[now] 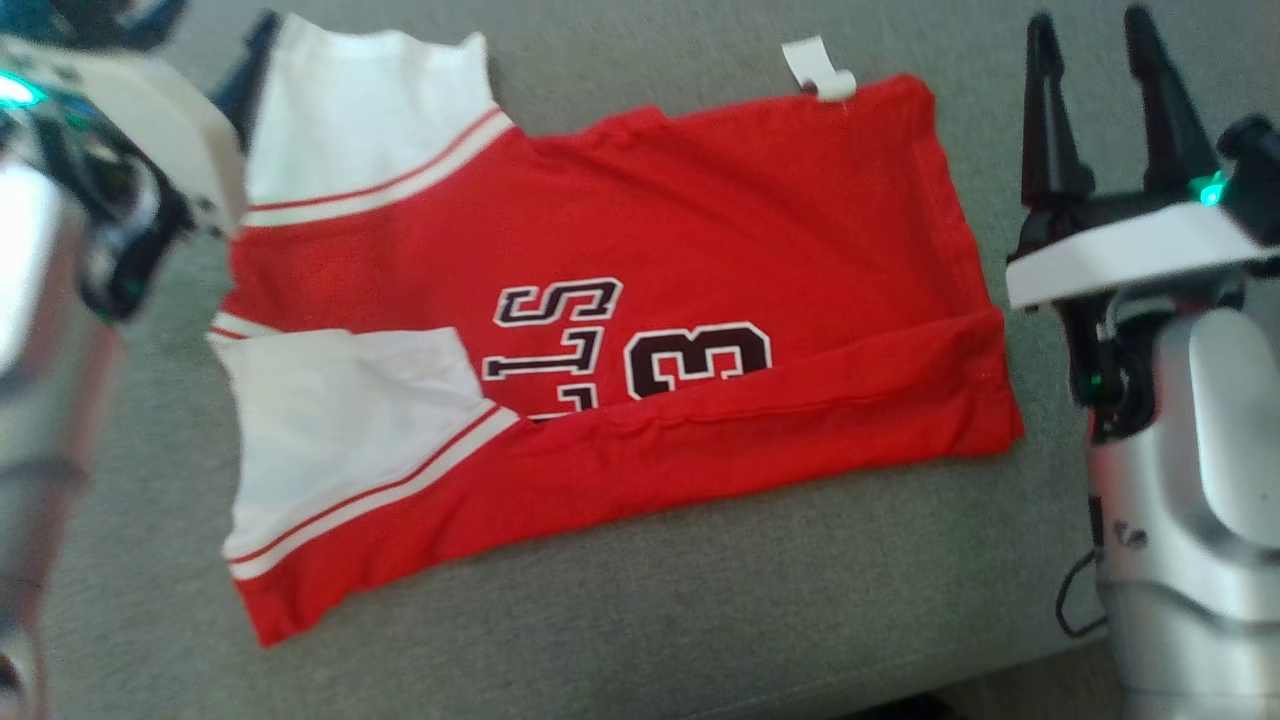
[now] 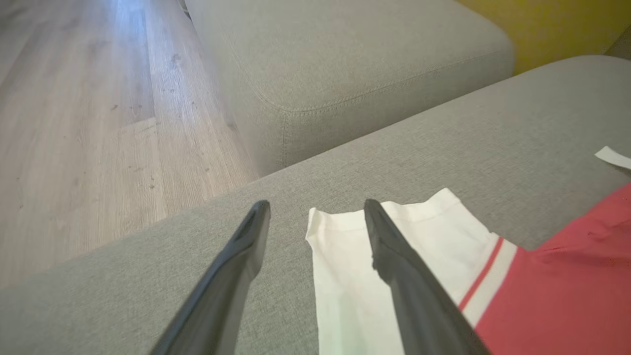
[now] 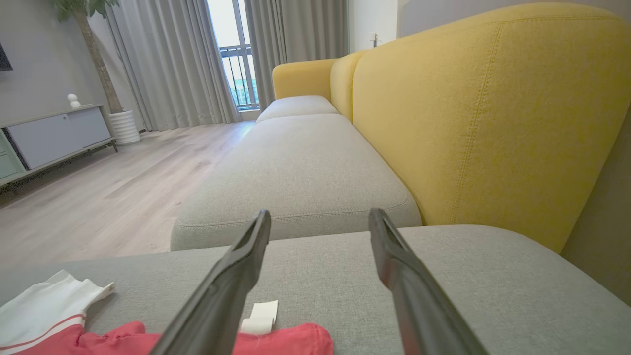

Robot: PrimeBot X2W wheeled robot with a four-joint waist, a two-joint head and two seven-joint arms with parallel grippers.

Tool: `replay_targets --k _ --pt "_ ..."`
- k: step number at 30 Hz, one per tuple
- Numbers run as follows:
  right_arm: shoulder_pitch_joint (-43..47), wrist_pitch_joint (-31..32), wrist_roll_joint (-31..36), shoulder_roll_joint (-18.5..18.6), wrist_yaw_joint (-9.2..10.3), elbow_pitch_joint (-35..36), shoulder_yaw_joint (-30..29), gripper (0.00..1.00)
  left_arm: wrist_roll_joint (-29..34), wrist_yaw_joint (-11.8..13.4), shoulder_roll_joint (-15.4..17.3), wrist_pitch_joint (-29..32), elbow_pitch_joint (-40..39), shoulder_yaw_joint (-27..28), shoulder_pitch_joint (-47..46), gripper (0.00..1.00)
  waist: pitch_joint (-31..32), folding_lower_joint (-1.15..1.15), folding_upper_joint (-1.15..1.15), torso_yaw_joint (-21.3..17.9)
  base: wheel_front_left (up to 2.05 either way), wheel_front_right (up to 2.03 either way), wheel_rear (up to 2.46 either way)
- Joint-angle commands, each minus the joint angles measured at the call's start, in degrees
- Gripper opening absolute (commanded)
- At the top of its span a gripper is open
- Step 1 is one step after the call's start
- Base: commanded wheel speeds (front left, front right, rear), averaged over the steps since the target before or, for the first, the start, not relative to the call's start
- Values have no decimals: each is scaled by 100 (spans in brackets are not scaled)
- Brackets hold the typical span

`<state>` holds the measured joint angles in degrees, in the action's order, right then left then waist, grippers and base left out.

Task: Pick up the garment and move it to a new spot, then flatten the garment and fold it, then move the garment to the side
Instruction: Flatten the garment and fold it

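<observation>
The garment point(image 1: 700, 220) is a red jersey with white sleeves and a dark number print. It lies spread on the grey sofa seat point(image 1: 600, 610), with its near long edge folded up over the print. A white label point(image 1: 820, 70) sticks out at its far edge. My left gripper point(image 2: 315, 207) hangs open just above the far white sleeve point(image 2: 345, 276), holding nothing. Its wrist point(image 1: 150, 130) sits at the garment's left end. My right gripper point(image 1: 1090, 40) stands open and empty beside the garment's right hem. In the right wrist view, the right gripper point(image 3: 319, 214) has the garment point(image 3: 276, 342) low in front of it.
A second grey seat cushion point(image 2: 345, 59) adjoins the sofa seat beyond the sleeve. The yellow backrest point(image 3: 483, 123) rises on the far side. Wooden floor point(image 2: 74, 123) lies past the seat's edge. A low cabinet point(image 3: 59, 133) and potted plant point(image 3: 121, 123) stand far off.
</observation>
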<state>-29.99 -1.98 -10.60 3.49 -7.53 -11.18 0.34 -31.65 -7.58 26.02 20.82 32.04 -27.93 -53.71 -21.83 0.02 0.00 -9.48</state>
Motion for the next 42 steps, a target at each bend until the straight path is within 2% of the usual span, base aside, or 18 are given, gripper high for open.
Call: replay_targets --k 1,7,14,20,27,28,29,31,35,42 --pt "-247 27 -5 16 4 255 126 100 -316 11 412 280 15 0 -547 100 -394 -2 0 -273 0 0 0" --pt "-414 1 -15 -3 4 281 138 100 -781 10 723 759 472 -594 -1100 100 -658 -2 0 -414 0 0 0" --pt "-490 -20 -143 -40 4 276 215 100 -1297 9 1057 897 783 -1270 -1478 100 -860 -2 0 -588 0 0 0" --pt "-539 -40 -157 -52 4 379 255 100 -1600 9 1060 991 1177 -1531 -1757 100 -997 -2 0 -666 0 0 0" --pt "-568 30 -22 -57 4 401 96 100 -2333 9 1016 1267 1053 -1935 -1768 100 -1018 -2 0 -661 0 0 0" --pt "-578 38 9 -57 4 389 75 100 -2453 9 1015 1350 1087 -1959 -1755 80 -1003 -2 0 -644 0 0 0" --pt "-589 52 44 -57 4 375 56 100 -2541 9 1006 1420 1121 -1988 -1751 0 -985 -2 0 -624 0 0 0" --pt "-623 94 126 -56 4 365 29 100 -2586 9 985 1362 1164 -2040 -1797 0 -941 -2 0 -567 0 0 0" --pt "-678 245 177 8 4 371 101 100 -2560 9 830 707 1209 -2078 -1870 0 -775 -2 0 -370 0 0 0" --pt "-702 800 76 485 4 12 267 100 -2693 9 548 -585 867 -2230 -1634 0 -193 -2 0 262 0 0 0"
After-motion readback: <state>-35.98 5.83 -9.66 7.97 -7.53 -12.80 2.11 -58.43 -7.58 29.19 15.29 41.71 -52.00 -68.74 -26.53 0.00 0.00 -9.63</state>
